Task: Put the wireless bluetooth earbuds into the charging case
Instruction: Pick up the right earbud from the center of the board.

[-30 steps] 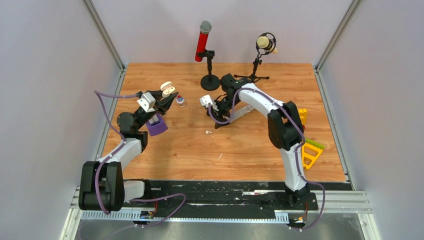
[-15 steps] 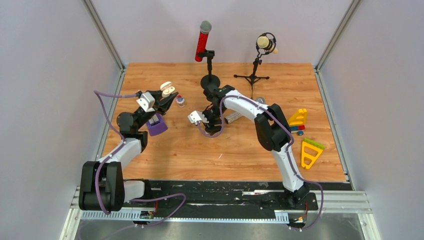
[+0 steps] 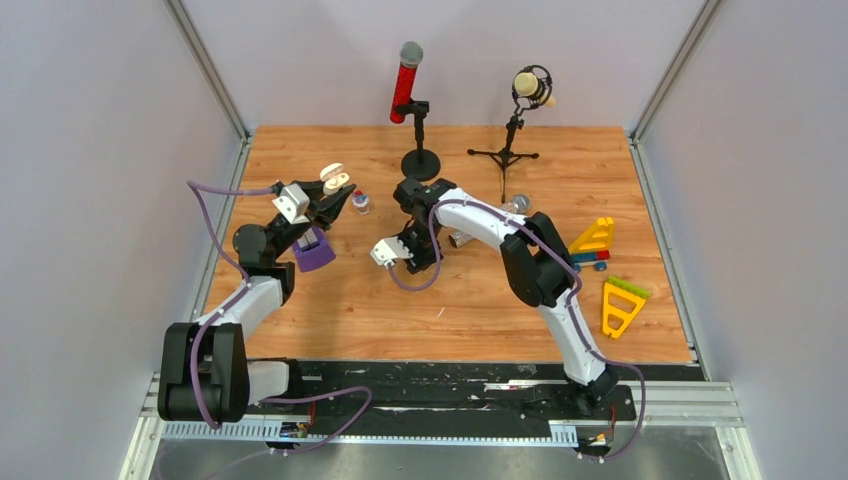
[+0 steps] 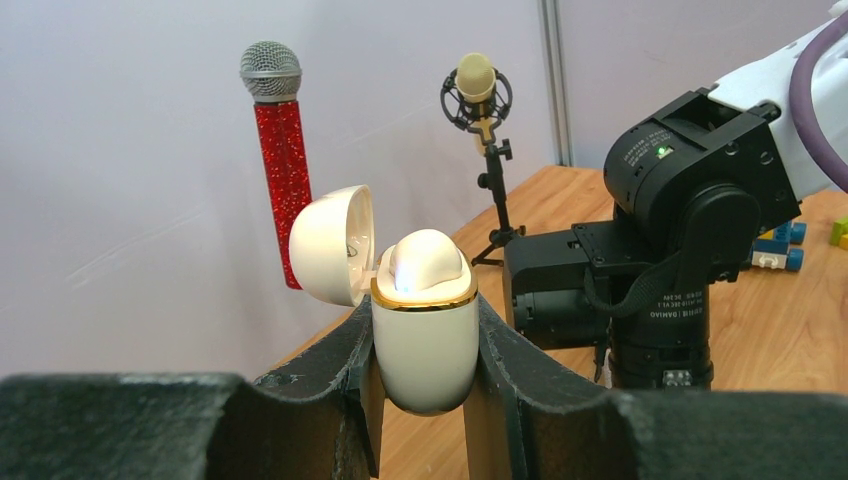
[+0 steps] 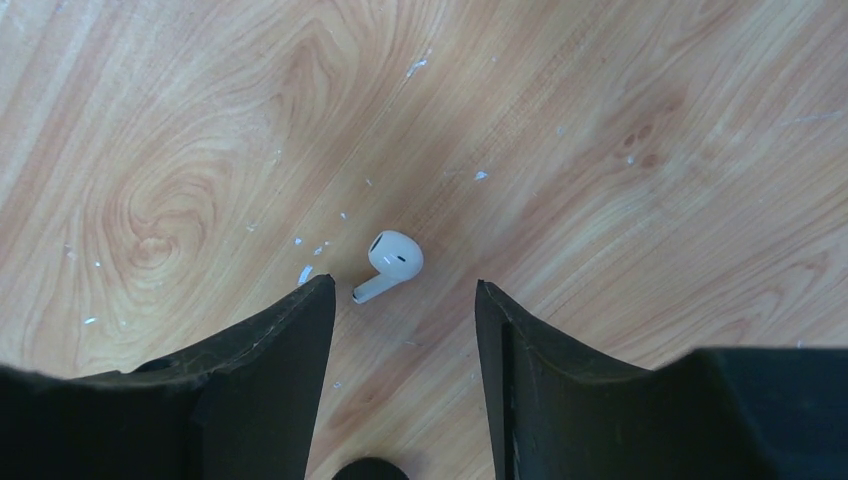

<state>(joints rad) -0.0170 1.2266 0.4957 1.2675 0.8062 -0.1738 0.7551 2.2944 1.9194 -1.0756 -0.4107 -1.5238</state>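
We find the left gripper (image 4: 423,320) clenched on the open charging case (image 4: 425,365), the right gripper (image 5: 402,290) released above a white earbud (image 5: 392,260). We judge off-centre closing could flick it away.

Your top view looks down from high above the near edge and takes in the whole tabletop (image 3: 350,310). Your left wrist view sits close behind its own fingers (image 4: 320,385), facing level across the scene. The red microphone (image 4: 275,150) at its upper left also stands top centre in the top view. Your right wrist view points straight down, close to the wood.
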